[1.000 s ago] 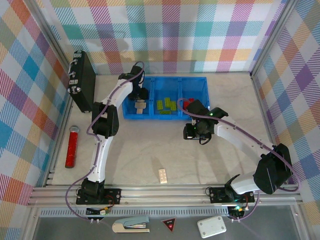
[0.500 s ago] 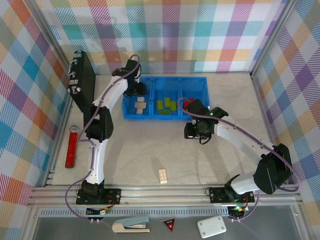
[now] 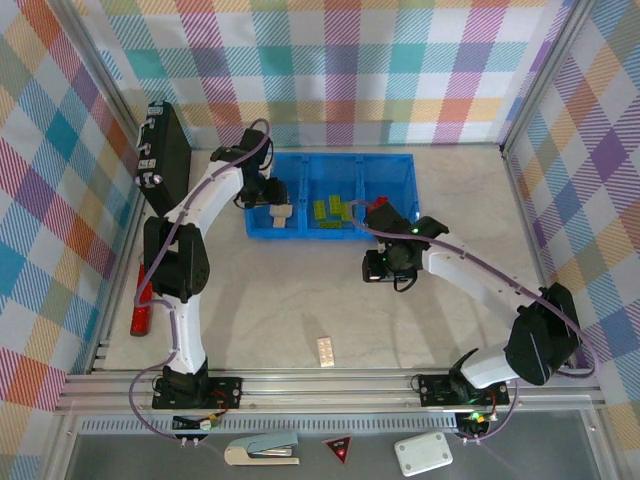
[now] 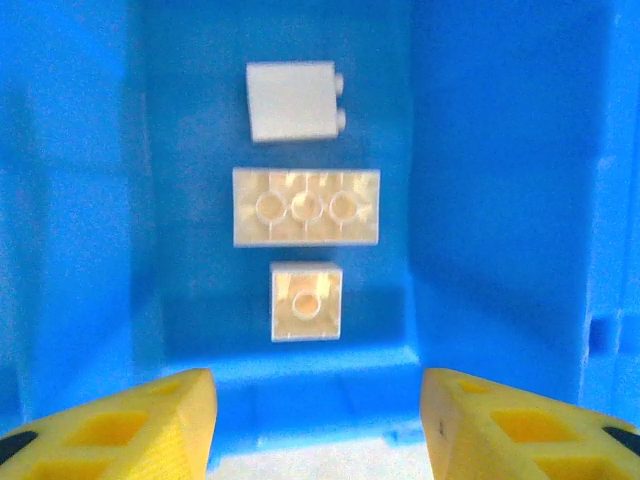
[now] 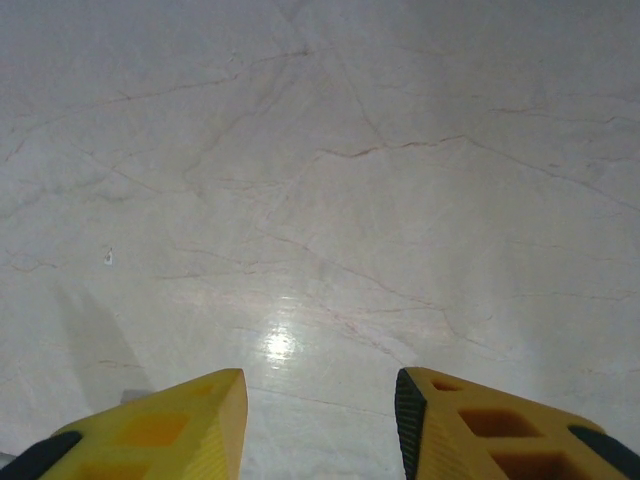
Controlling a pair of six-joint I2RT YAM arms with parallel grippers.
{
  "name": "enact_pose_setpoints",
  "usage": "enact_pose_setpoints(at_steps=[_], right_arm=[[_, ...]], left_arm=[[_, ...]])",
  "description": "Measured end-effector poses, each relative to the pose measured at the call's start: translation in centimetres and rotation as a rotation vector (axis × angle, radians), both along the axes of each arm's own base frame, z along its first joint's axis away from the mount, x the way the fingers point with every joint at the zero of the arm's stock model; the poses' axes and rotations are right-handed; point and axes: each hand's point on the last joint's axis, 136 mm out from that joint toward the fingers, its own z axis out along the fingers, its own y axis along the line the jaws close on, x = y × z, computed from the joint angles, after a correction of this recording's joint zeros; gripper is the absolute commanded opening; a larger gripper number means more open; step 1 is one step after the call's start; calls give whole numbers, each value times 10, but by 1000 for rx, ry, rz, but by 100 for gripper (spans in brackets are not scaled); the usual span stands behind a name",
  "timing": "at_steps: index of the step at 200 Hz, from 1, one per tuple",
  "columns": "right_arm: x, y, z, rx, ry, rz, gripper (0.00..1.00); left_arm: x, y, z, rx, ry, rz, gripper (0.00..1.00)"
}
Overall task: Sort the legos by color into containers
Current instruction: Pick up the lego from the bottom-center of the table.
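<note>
Left jaws and right jaws: released, empty. Centre right jaws over the cream brick (image 3: 326,349) on the bench (image 3: 280,300), straddle its narrow sides, then lower.

The tray (image 3: 340,156) sits at the back of the table (image 3: 300,290). It is split into three parts, side by side. Three bricks (image 4: 306,206) lie in a row in the left part. More bricks (image 3: 333,209) lie in the middle part. One brick (image 3: 326,349) lies alone near the front. A case (image 3: 168,160) leans by the left wall (image 3: 60,200).
</note>
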Motion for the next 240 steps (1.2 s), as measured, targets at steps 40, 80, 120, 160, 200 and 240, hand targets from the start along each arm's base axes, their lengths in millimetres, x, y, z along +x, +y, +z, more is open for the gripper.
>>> enact_pose_setpoints(at_steps=[40,80,120,160,200,240], right_arm=[[-15,27,-11,-4,47,52,45],[-35,62,-24,-11,102,109,46],[-62,92,-40,-30,166,163,47],[-87,112,-56,-54,227,214,50],[-104,127,-74,-88,285,254,54],[-115,128,-88,-123,342,251,57]], left_arm=[[-25,10,7,0,9,2,56],[-44,38,3,3,38,45,57],[-49,46,4,5,48,55,57],[-73,50,11,11,61,29,58],[-90,63,14,77,36,-4,58],[-103,75,-8,142,64,-18,58]])
